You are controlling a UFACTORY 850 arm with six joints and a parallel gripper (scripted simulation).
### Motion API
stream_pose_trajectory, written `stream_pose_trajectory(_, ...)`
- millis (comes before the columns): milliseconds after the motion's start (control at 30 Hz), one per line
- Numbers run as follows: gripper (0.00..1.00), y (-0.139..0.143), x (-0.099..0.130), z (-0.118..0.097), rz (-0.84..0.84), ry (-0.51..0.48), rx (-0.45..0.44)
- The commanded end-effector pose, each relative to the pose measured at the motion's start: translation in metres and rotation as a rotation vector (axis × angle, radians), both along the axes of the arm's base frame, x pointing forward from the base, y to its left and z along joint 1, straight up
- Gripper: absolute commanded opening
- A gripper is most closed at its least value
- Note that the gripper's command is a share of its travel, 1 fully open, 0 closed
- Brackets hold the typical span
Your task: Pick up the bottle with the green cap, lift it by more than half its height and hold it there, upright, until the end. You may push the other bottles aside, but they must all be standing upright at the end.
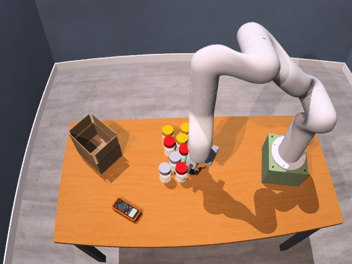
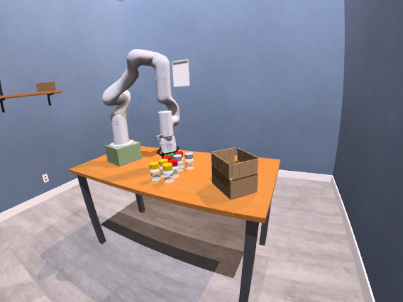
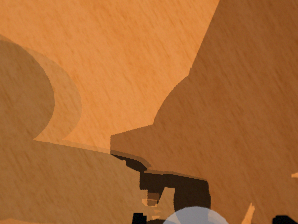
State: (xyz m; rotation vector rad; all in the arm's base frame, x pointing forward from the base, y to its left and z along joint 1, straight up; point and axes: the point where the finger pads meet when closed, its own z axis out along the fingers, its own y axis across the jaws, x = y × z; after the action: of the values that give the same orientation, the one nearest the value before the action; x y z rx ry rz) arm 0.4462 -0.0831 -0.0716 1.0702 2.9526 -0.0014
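Observation:
The bottle with the green cap (image 1: 186, 158) stands on the orange table at the right edge of a tight cluster of bottles. The arm hides most of it, and only a sliver of green shows; it also shows in the exterior view (image 2: 170, 154). My gripper (image 1: 193, 168) is open and lowered to table level right at this bottle, with nothing gripped between the fingers. A red-capped bottle (image 1: 181, 168) stands just left of the fingers. In the wrist view I see mostly table and shadow, with a pale round shape (image 3: 195, 216) at the bottom edge.
Bottles with yellow caps (image 1: 167, 129), red caps (image 1: 169, 141) and grey caps (image 1: 164, 168) stand upright beside the target. An open cardboard box (image 1: 94, 142) sits at the left, a multimeter (image 1: 126, 209) at the front left, and the arm's green base (image 1: 284, 161) at the right.

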Motion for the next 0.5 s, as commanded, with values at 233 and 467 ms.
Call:
stream_pose_trajectory(233,0.79,-0.0056,0.0075,0.0000,0.000,-0.002,0.002)
stream_pose_trajectory(467,0.79,-0.0093,0.0119,-0.0003,0.000,-0.003,0.004)
